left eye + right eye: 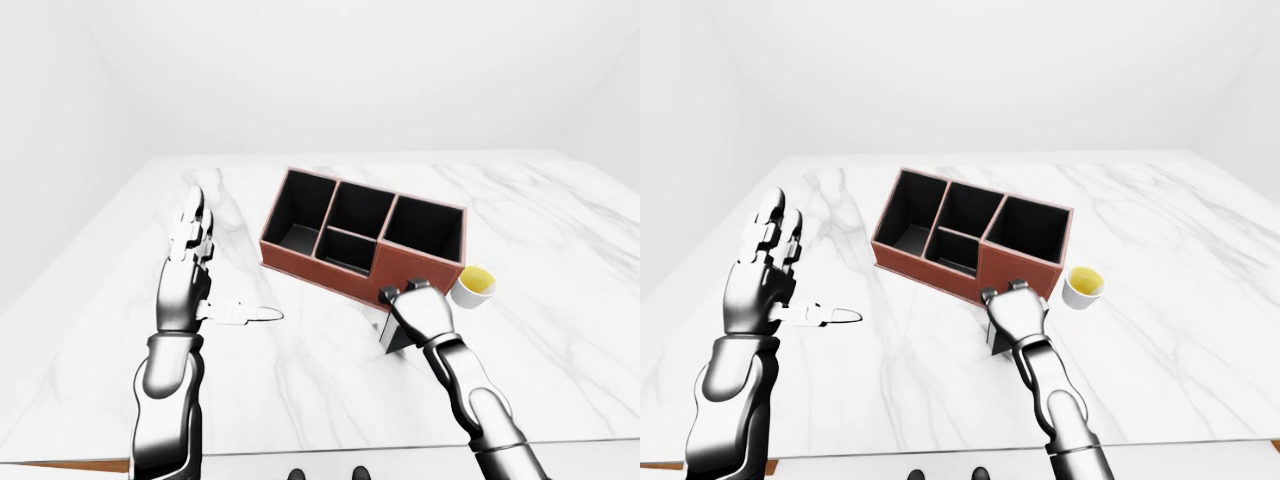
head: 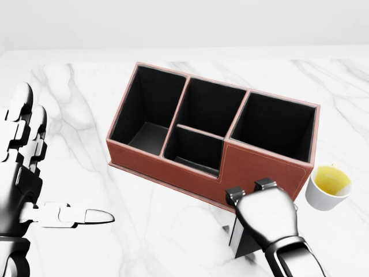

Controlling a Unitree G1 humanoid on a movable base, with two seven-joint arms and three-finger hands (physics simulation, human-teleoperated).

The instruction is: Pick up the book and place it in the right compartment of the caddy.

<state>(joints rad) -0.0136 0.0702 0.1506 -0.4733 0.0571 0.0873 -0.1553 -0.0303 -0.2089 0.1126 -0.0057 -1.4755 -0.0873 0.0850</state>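
Book [image 2: 241, 241]: dark, upright on desk [image 2: 173, 236], directly under your right hand [image 2: 266, 216], just below caddy [image 2: 262, 167] wall. Right fingers [image 2: 235, 194] curled over it; actual grip cannot tell. Left hand [image 2: 23, 173] splayed, empty, well apart. Right compartment [image 2: 279, 124] lies above hand.

No readable text, label, brand, number or sign showed anywhere in the three views. The caddy [image 2: 253, 167], the book [image 2: 241, 239], the cup [image 2: 327, 188] and the marble tabletop [image 2: 144, 231] all bore plain, unmarked surfaces.
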